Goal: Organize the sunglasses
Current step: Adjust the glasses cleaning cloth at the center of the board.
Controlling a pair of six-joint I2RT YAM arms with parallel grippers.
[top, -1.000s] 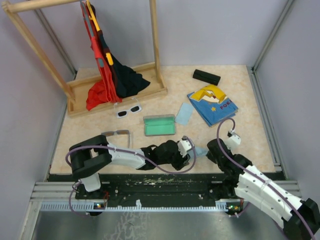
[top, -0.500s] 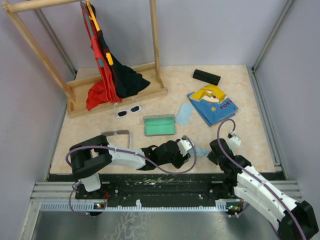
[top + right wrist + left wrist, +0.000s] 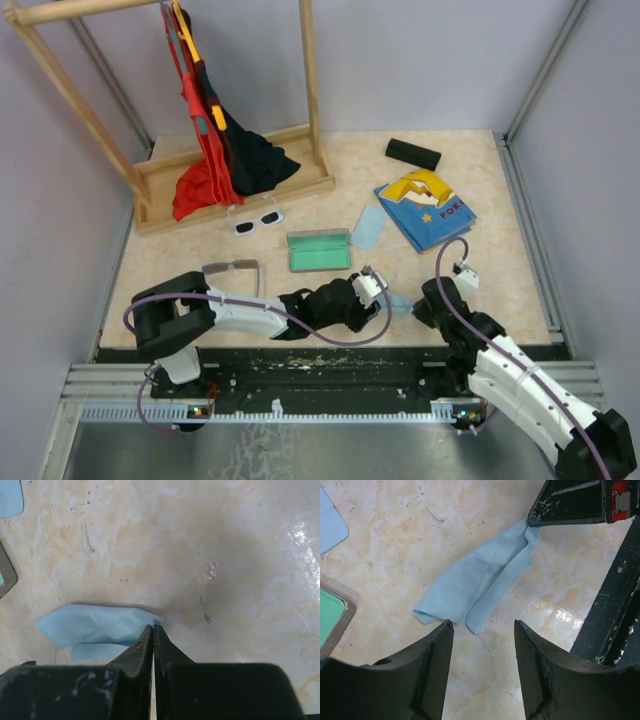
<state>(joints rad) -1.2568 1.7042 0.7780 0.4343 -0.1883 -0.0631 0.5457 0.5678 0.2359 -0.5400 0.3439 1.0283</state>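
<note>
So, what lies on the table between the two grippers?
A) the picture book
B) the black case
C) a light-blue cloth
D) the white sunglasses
C: the light-blue cloth lies crumpled between the open left gripper and the shut right gripper, which pinches one corner of it.

"POK" on blue folded item (image 3: 425,208)

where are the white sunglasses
Top view, left of centre: the small white plastic-framed sunglasses lie just before the wooden rack's base, up-left of the open green-lined case.
</note>
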